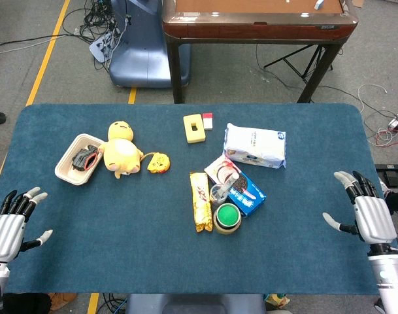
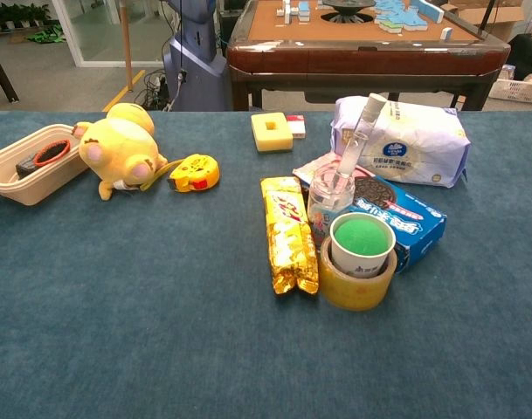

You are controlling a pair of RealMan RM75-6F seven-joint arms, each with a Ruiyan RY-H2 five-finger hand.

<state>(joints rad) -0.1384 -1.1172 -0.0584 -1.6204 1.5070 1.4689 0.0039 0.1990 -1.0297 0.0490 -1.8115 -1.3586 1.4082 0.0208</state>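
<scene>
Both robot hands rest spread and empty at the worktop's near corners, left robot hand (image 1: 12, 226) and right robot hand (image 1: 368, 212), well apart from everything. Mid-worktop, the green-capped cup (image 2: 362, 243) sits inside a tape roll (image 2: 357, 284) touching the cookie box (image 2: 405, 223) and gold snack bar (image 2: 287, 231); reaching in could likely topple the upright small bottle (image 2: 331, 196).

No lettering can be read with certainty: the white wipes pack (image 2: 405, 140) carries a blue round logo (its words blurred), and the gold snack wrapper (image 2: 288, 231) and blue cookie box (image 2: 404, 223) show print too small to read.
</scene>
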